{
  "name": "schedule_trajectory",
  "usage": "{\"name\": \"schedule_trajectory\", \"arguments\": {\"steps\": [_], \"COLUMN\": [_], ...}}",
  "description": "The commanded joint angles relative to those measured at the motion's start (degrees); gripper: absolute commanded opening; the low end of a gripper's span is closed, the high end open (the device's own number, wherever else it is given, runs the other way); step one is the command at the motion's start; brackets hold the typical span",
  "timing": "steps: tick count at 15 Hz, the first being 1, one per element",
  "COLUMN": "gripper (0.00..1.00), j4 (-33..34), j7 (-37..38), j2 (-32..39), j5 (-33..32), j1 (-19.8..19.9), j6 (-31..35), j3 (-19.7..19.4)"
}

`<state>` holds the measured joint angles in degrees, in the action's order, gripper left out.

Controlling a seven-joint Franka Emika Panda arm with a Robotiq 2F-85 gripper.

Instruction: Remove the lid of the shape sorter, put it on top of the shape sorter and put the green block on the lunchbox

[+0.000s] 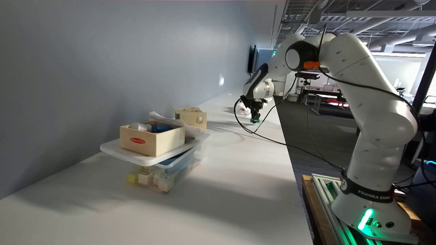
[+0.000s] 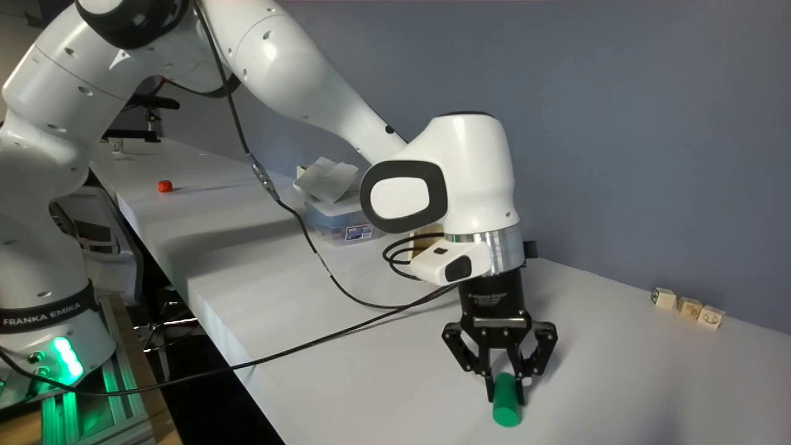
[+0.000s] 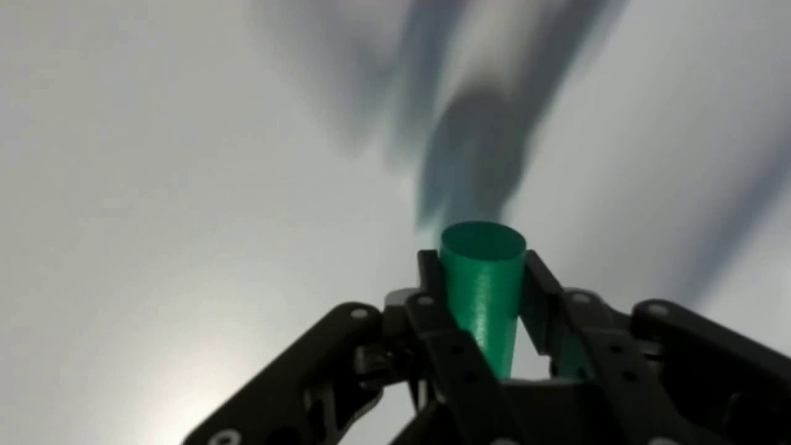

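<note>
Wrist view: my jaws, at the bottom edge, are clamped on the green block (image 3: 485,290), a smooth cylinder, with one jaw against each side of it; a flat round end faces the top of the frame.
Green block: between my jaws over the white tabletop (image 1: 221,204), well apart from the shape sorter (image 1: 190,118). In an exterior view it slants, with a round end tipped toward the camera. Whether it touches the tabletop, I cannot tell.
Shape sorter: a small pale wooden cube with cut-out holes in its faces, standing on the tabletop near the blue-grey wall (image 1: 119,51). In an exterior view my white arm (image 2: 312,77) hides most of it.
Clear plastic box (image 2: 334,227): near the shape sorter, visible in both exterior views. Yellow and pale blocks (image 1: 145,177) show through its side.
White lid (image 1: 114,147): resting on top of the clear plastic box, jutting past its edges.
Wooden box (image 1: 150,146): low and open-topped, with a red oval (image 1: 138,140) on its front, sitting on the white lid. Inside are a white piece (image 1: 140,127) and a blue piece (image 1: 160,128).
Thin white sheet (image 2: 326,179): crumpled, draped on the same stack.
Three small wooden cubes (image 2: 689,307): marked on their faces, in a row on the tabletop near the wall.
</note>
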<state>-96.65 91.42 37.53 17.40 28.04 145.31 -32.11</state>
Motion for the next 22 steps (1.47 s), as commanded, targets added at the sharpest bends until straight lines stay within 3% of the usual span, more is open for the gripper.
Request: {"name": "schedule_trajectory", "arguments": {"steps": [1,7,11,19,20,22], "gripper": [0.08,0.08,0.08,0.08,0.33,0.33], "j4": [-5.97,-9.3,-11.2,-11.9,-11.04,-11.05], "j7": [-5.73,-12.3,-19.73,-40.93,-35.68,-38.51], "j2": [-9.66,-20.5,-25.87,-26.7,-25.89,-25.76], "j5": [-2.2,-5.53,-4.94,-2.26,-3.58,-3.5], "j1": [-2.1,-9.46,-12.31,-14.13,-14.61,-14.79], "j6": [4.07,4.82,3.63,0.5,1.35,1.0], "j3": [2.58,7.42,12.39,19.78,18.33,19.0]}}
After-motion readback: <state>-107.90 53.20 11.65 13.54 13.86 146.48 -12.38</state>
